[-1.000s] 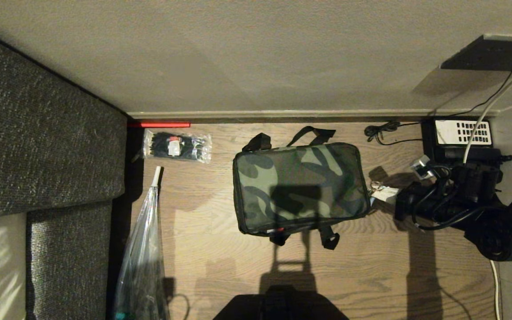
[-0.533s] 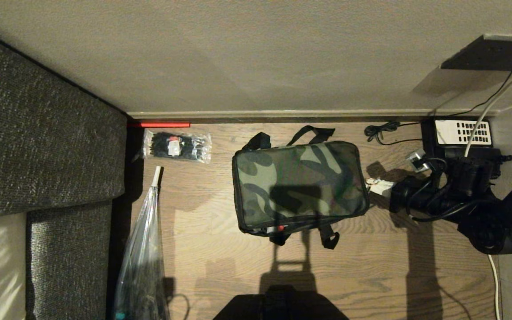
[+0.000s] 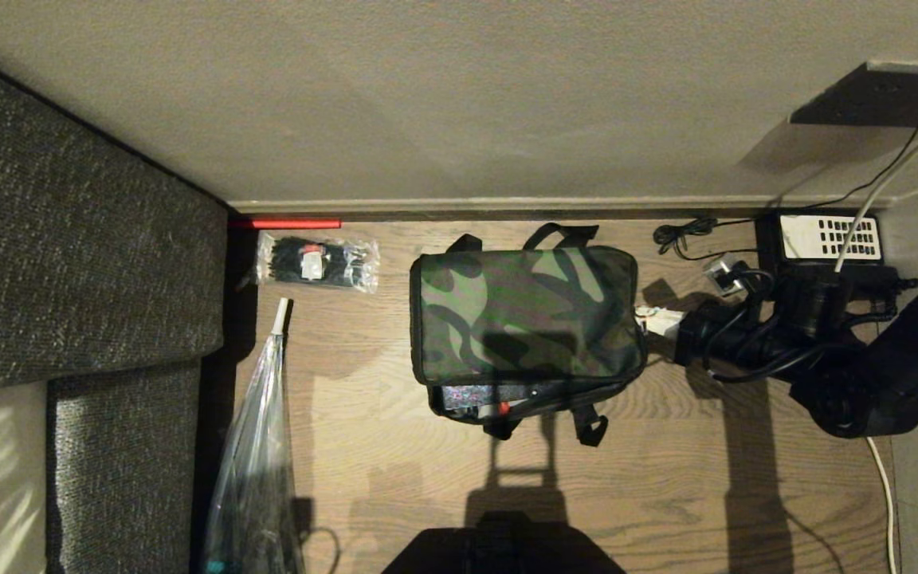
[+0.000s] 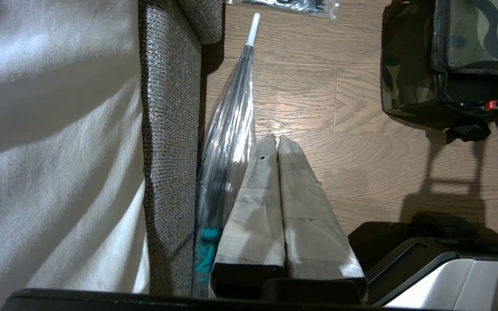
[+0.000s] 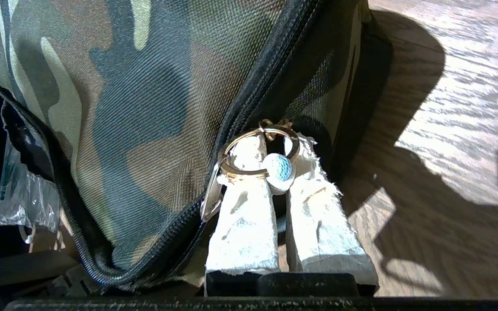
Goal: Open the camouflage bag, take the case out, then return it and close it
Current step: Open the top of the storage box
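Unzipping is underway, not finished: right pincer is clamped narrow on the key ring hooked to the zipper pull at the side wall of the camouflage bag, taped fingers pinching the ring with its small pale bead. Zipper track runs away from the pincer up that side wall, and the lid looks partly freed, with a gap along the bag's front edge on the far side from the pincer, showing something shiny and a red spot. Case isn't visible; my guess is it's inside. Left to do: finish the zip, flip lid, pull case, put it back, close. Left pincer is parked with tips together, well away from the bag, beside a clear-wrapped umbrella and grey sofa. Bag sits on wood floor against a beige wall; desk phone and cables lie just behind the right pincer.
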Robot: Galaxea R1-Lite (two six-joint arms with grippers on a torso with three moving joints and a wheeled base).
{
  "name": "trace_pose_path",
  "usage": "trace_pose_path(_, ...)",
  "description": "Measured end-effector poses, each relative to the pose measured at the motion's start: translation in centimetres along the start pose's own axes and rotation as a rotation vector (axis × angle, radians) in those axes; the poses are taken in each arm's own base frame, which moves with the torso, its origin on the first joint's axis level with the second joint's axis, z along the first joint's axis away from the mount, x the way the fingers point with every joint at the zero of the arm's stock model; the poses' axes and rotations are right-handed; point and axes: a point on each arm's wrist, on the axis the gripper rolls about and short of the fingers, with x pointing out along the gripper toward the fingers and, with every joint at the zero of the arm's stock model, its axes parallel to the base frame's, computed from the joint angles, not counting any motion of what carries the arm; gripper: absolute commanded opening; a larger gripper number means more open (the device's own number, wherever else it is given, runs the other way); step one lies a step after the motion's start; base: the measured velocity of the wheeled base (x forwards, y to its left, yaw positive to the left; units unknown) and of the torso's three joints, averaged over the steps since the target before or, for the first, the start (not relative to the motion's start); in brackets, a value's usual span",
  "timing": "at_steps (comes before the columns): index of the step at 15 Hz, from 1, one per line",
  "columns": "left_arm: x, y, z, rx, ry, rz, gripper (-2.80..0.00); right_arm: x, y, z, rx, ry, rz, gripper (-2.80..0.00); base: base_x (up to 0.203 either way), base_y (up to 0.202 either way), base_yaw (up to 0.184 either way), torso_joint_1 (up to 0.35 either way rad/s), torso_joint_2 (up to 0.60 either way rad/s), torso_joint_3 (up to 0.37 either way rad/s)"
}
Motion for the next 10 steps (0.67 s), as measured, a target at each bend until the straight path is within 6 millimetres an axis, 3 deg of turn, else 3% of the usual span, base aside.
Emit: trace_pose_path(10,0.00,0.00,0.00,0.000,0.000,0.000,-2.80,-0.16,0.03,-0.82,0.021,0.025,-0.037,-2.80,0.000,0.000,0.000,0.000,0.00,0.000)
